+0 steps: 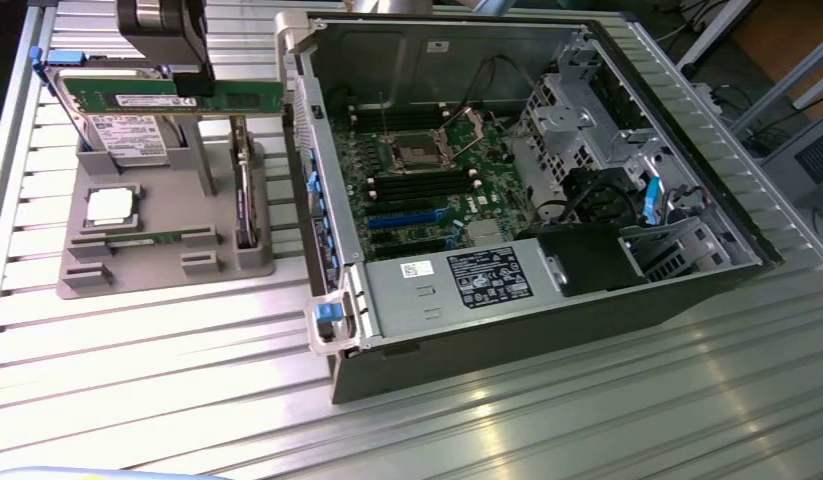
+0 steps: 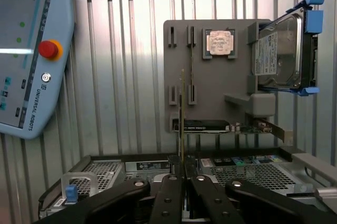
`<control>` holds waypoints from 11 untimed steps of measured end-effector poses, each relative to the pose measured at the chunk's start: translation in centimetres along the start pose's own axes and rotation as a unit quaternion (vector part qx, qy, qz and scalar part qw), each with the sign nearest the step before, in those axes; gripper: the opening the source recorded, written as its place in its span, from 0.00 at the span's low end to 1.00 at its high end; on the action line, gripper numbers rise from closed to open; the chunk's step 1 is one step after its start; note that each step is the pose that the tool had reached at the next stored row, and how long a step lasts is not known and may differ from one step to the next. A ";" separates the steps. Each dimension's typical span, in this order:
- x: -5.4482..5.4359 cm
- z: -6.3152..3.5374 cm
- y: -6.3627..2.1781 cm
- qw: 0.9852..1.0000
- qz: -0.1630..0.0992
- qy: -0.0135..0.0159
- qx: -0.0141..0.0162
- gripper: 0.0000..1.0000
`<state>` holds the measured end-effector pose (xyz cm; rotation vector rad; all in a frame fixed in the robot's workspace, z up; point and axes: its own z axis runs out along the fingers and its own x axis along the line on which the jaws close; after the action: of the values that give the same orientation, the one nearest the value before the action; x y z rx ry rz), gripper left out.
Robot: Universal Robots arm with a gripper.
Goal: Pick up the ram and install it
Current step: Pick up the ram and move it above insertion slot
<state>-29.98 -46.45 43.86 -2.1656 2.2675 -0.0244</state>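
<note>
Hold the ram (image 1: 124, 97), clamped in the narrowly closed gripper (image 2: 182, 182) high above the grey holder (image 1: 171, 212), level and untwisted, clear of the hard drive (image 1: 124, 132), gripping firmly enough to prevent slipping.

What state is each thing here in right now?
Long thin green ram stick: held in the air above grey holder.
Gripper: shut on the ram stick.
Square silver processor chip: lying flat in holder.
Metal hard drive: standing propped in holder.
Computer case: open, side cover off.
</note>
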 end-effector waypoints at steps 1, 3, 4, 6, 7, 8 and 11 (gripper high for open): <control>0.0 0.00 -0.04 1.000 0.000 0.000 0.000 0.12; 0.0 0.00 -0.15 1.000 0.000 0.000 0.000 0.12; 0.0 0.00 -0.20 1.000 0.000 0.000 0.000 0.12; 0.0 0.01 -0.28 1.000 0.000 0.000 0.000 0.12; 0.0 0.00 -0.34 1.000 0.000 0.000 0.000 0.12; 0.0 0.01 -0.38 1.000 0.000 0.000 0.000 0.12; 0.0 0.01 -0.57 1.000 0.000 0.000 -0.001 0.12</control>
<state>-29.41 -46.45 43.86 -2.1665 2.2677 -0.0233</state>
